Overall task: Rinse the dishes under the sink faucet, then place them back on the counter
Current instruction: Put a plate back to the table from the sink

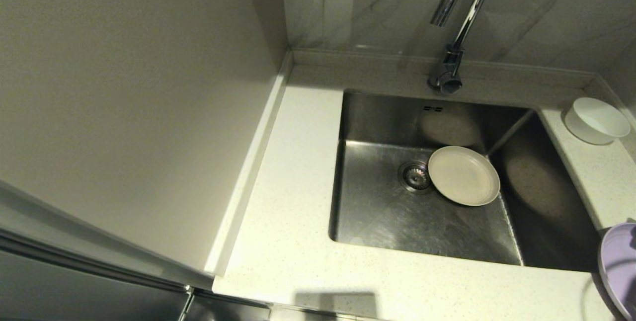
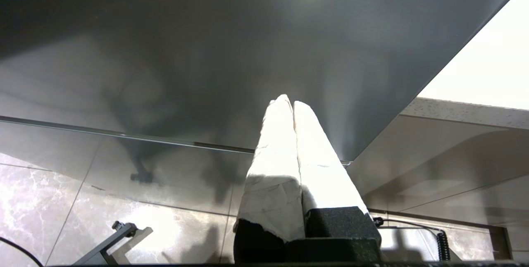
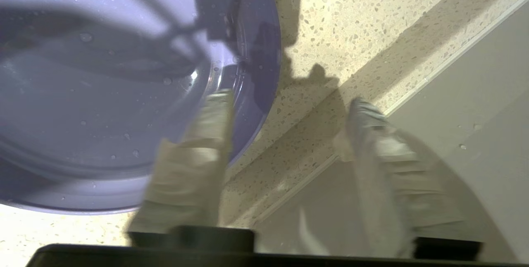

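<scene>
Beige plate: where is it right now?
The beige plate lies inside the sink, on the basin floor right of the drain strainer, below the faucet.

A home kitchen: a steel sink (image 1: 377, 211) set into a speckled stone counter (image 1: 288, 231), a chrome faucet (image 1: 454, 28) against grey marbled wall tiles (image 1: 546, 13), plates and a white bowl (image 1: 595, 120) nearby.
</scene>
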